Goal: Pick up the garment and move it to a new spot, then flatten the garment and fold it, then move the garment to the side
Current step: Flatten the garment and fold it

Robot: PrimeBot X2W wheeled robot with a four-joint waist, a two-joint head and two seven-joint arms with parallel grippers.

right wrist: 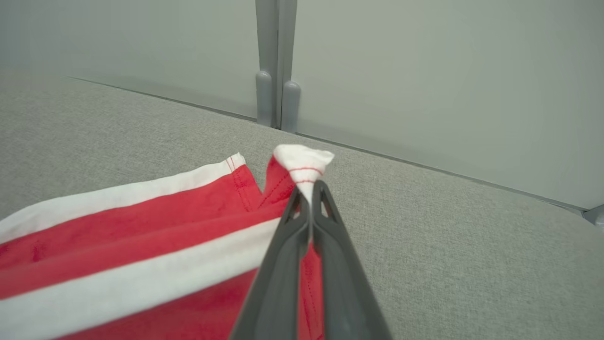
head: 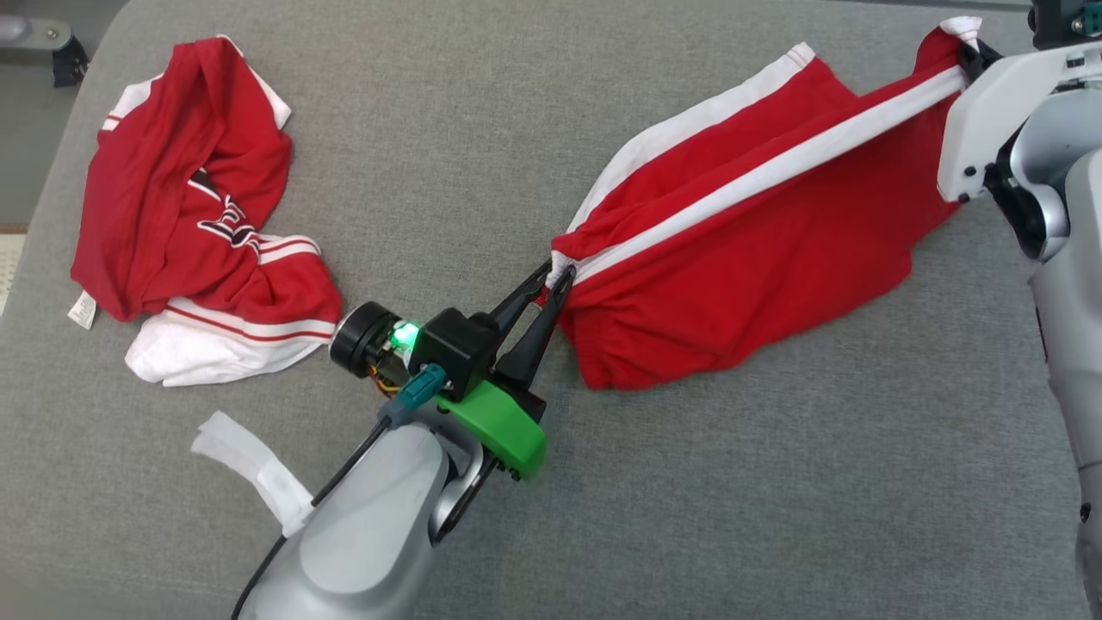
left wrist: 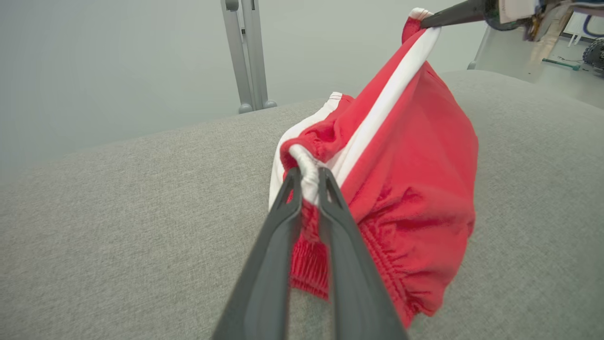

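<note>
Head view: left gripper pinched on gathered waistband of red shorts; right gripper, at 2 o'clock from it, clamped on white hem corner. Shorts' long axis ran 8-to-2 o'clock, white stripe taut between both arms, body sagging onto grey cushion. Crumpled red jersey lay well apart at 9 o'clock. Left wrist view showed right end raised higher; head view flattened that.
</note>
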